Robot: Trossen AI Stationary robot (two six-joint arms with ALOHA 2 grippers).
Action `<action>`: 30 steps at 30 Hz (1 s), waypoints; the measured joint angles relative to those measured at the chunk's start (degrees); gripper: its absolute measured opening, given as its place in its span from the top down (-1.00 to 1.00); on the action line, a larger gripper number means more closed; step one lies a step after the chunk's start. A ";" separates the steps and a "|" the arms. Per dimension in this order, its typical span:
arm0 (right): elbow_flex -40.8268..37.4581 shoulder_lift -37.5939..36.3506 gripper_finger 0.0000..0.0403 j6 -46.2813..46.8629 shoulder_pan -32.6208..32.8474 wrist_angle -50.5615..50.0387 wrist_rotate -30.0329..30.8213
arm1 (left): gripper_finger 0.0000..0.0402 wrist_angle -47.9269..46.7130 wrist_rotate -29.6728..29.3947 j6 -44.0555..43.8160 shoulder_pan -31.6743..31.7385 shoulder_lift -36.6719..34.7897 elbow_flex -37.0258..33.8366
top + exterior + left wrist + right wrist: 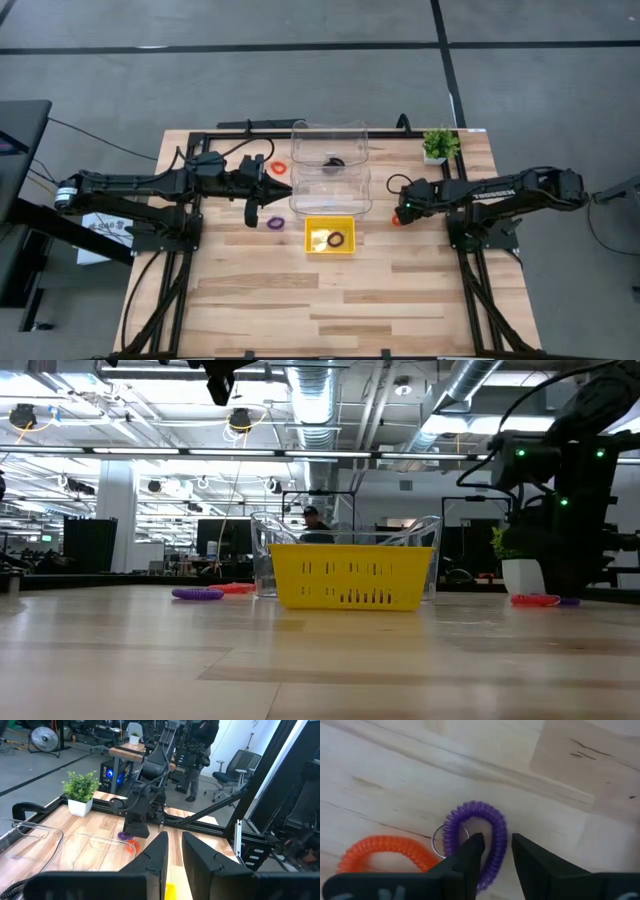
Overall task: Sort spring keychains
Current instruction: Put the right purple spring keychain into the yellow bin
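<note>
Step in hand: R arm going for a pick on its side of the table. R gripper sits low over a purple coil, fingers parted a little, one finger inside the loop, the other just outside its rim. Nothing gripped yet as far as the wrist view shows. An orange coil lies just beside the purple one, almost touching; a thin metal ring shows at the purple coil's edge.

Next move, my read: close on the purple rim, lift clear w/o dragging the orange one, carry to whichever bin takes purple. Can't tell the sorting rule from here.

Pose: R arm stretched inward from the table's R edge, wrist tipped down near the clear bins. L arm reaches in from the L edge and hovers off the table near those bins; L gripper nearly closed, narrow gap, holding nothing.

Other coils: black one in the yellow tray, w/ poss. a second faint item beside it, too small to call. Black one in the far clear bin. Purple coil and orange coil on bare wood L of the bins. Potted plant at far R corner.
</note>
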 joint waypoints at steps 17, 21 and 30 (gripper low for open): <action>-0.35 -0.10 0.94 3.46 2.75 -1.96 3.22 | 0.73 -0.04 0.01 -0.41 -0.12 0.02 0.00; -0.37 -0.20 0.90 7.35 3.00 -3.34 3.75 | 0.73 -0.16 0.03 -0.47 -0.61 0.02 0.00; 3.80 -3.77 0.96 13.30 9.38 -10.41 4.62 | 0.73 -0.24 0.06 -0.11 -0.83 0.02 0.00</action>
